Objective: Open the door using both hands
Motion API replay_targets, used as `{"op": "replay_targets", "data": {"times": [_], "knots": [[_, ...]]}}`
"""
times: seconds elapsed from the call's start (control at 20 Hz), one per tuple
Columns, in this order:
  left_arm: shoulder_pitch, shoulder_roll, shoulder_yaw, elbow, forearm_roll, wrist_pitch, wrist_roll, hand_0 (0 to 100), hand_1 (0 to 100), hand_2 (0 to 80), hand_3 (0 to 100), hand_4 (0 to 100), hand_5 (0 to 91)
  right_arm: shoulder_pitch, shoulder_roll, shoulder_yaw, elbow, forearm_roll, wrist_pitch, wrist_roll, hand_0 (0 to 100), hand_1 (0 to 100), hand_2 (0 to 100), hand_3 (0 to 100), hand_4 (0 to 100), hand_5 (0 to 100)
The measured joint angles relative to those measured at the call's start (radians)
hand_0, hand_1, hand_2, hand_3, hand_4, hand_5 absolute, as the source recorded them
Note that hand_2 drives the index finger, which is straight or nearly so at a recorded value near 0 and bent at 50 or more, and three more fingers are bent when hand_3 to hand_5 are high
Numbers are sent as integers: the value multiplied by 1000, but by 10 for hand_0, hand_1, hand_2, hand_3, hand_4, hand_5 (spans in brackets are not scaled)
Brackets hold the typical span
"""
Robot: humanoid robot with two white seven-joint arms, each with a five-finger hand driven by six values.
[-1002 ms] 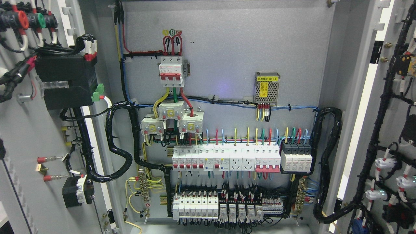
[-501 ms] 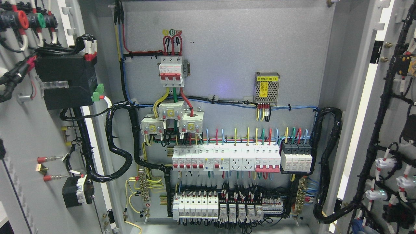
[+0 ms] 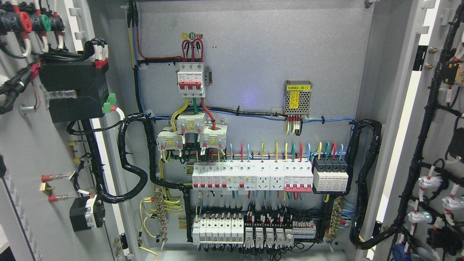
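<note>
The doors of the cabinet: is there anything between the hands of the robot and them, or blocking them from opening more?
No hand shows in the head view, so that part cannot be judged. The left door and the right door already stand swung out wide, and nothing visible blocks them.

- Bright, even, cool light — hardly any shadow.
- Faint bluish glare on the back panel point(image 3: 250, 96).
- Blown-out white strips along both door edges.
- Sharp centre.
</note>
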Motion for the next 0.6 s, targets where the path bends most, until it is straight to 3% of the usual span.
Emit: {"op": "replay_targets", "data": {"times": [0.6], "knots": [[25, 59, 103, 2, 131, 0, 0, 0, 0, 0, 0, 0, 0, 44, -1, -62, 12, -50, 2, 0, 383, 0, 0, 0, 0, 0]]}}
